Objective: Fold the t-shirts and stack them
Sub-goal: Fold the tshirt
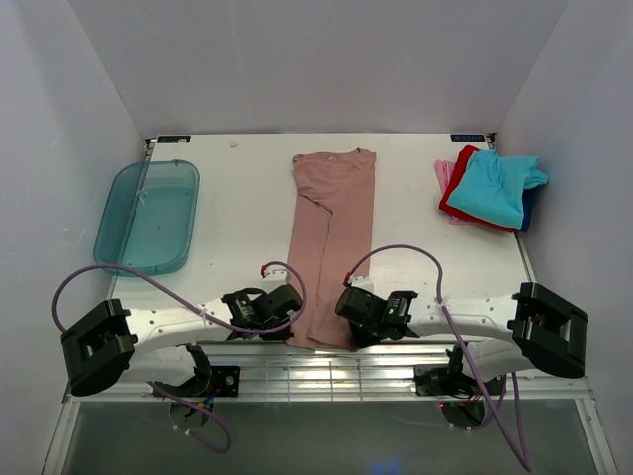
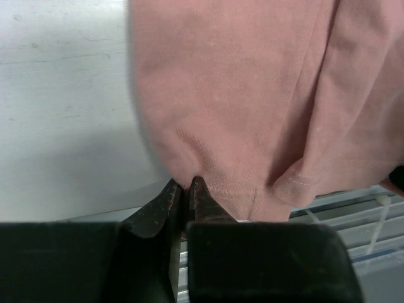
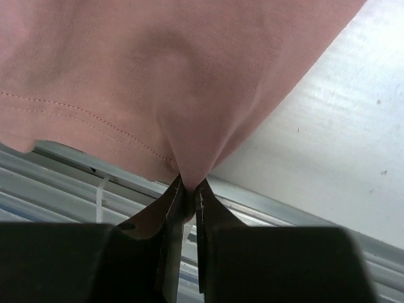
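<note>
White tabletop [image 1: 237, 237] fills the top view, closed in by pale panels. At about 9 o'clock on it lies a translucent teal tray [image 1: 111, 223], well apart from any cloth.

Next comes the left gripper [image 2: 185, 184], low at the 6 o'clock edge. Its wrist view shows the two dark fingers pressed together on a pinch of hem at the near left corner of the dusty-pink t-shirt [image 1: 331, 228]. That shirt lies as a long narrow strip with its sides folded inward. It runs from 12 o'clock through the centre to 6 o'clock, and its near hem reaches the slotted metal rail [image 1: 396, 368] at the table's edge.

The right gripper [image 3: 188, 184] is clamped on the near right corner of the same hem, where the cloth puckers into a small peak between its fingers.

At roughly 2 o'clock sits a loose pile. A turquoise tee [image 1: 492, 188] lies on top and a red tee [image 1: 457, 183] beneath it. A pink tee [image 1: 445, 175] peeks out at the pile's 9 o'clock side, and a dark blue tee [image 1: 531, 208] shows at its 3 o'clock side.
</note>
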`<state>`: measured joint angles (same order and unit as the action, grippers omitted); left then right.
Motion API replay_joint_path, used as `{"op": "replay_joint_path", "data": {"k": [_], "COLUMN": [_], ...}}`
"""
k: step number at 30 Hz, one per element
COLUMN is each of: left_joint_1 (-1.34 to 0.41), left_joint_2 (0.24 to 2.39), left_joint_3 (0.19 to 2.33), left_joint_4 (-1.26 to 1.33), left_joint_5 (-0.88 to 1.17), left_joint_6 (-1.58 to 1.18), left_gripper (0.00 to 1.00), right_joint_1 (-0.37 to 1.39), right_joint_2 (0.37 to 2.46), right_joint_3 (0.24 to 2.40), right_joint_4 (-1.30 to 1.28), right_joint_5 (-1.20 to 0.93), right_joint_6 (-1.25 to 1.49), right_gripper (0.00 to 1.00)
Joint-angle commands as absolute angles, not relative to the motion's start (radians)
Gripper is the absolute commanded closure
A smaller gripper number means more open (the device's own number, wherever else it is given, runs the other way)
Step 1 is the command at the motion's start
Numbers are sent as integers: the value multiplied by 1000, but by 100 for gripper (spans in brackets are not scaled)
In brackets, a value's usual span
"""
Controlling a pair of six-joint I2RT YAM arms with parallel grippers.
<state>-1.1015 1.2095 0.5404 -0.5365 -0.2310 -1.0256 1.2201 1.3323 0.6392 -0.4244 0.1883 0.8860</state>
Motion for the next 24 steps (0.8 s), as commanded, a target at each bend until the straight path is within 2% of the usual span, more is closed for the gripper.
{"op": "replay_joint_path", "data": {"k": [1, 6, 11, 17, 24], "left_joint_1": [-1123, -1152, -1152, -1151, -1135], "left_joint_2": [1241, 1154, 1097, 1178, 1252], "left_joint_3": [489, 505, 687, 865, 900], "left_joint_4": [-592, -640, -654, -588, -505], "left_joint_5": [-126, -118, -202, -333, -397], "left_joint_6": [-1015, -1037, -999, -918, -861], "left_gripper": [97, 100, 100, 100, 100], "right_joint_1": [1273, 1338, 1347, 1327, 1233], "right_joint_2": [1324, 1256, 1200, 1250, 1342], "right_joint_3": [614, 620, 724, 902, 959], "right_joint_4": [-540, -620, -676, -765, -765], "right_joint_5": [176, 176, 305, 483, 566], "right_joint_6": [917, 968, 962, 884, 776], "right_gripper": [87, 92, 92, 92, 92]}}
